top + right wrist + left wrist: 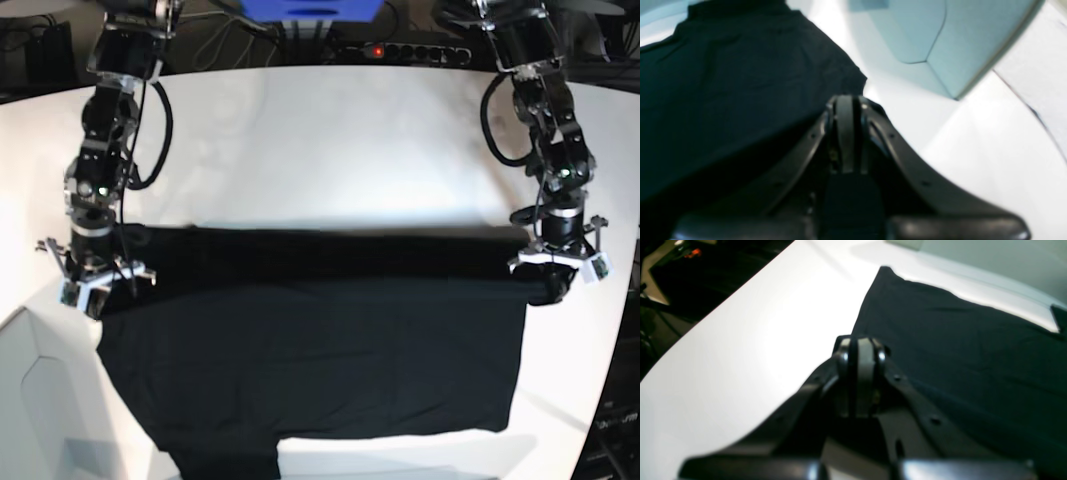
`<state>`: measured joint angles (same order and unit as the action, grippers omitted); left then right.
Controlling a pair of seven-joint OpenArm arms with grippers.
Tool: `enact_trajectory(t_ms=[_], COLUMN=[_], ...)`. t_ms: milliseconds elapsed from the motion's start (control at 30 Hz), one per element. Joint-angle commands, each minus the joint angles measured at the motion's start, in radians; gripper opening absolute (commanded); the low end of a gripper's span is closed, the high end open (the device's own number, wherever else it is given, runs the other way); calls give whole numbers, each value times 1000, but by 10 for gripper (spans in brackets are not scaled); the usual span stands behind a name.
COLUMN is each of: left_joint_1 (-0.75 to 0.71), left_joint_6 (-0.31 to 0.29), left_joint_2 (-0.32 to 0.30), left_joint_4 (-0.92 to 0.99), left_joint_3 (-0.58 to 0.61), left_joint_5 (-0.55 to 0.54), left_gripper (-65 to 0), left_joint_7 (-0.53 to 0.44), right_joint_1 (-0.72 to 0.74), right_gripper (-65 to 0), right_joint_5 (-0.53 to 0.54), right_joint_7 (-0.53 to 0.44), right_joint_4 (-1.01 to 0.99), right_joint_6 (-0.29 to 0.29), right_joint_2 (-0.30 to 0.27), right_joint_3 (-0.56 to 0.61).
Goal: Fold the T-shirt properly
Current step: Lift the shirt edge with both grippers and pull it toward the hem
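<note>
Left gripper (858,343) closed, holding the shirt's (320,350) edge above the table. Right gripper (848,100) likewise closed at the opposite edge, also holding cloth. In base view, each gripper raised at one end of the shirt's upper fold line. Shirt spread black and plain across the white table (330,150), upper part folded into a band, lower edge running out of view.
</note>
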<state>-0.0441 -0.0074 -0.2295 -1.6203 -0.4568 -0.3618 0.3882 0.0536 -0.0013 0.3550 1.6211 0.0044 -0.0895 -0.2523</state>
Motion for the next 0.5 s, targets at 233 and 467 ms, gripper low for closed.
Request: enact_trajectory(t_ms=[233, 467], left_joint_1=[114, 178], left_joint_6=[2, 2], left_joint_2=[-14, -14], left_joint_4=[131, 223], left_joint_3=[-4, -3], left_joint_5=[2, 2], left_gripper=[-650, -650], left_joint_7=[-27, -28], right_joint_1=[225, 360], right_gripper=[-650, -650], right_joint_5=[-6, -6], right_joint_7=[-29, -35], right_joint_4=[-209, -427], right_joint_6=[3, 3], right_joint_2=[-23, -29], right_joint_3=[3, 5])
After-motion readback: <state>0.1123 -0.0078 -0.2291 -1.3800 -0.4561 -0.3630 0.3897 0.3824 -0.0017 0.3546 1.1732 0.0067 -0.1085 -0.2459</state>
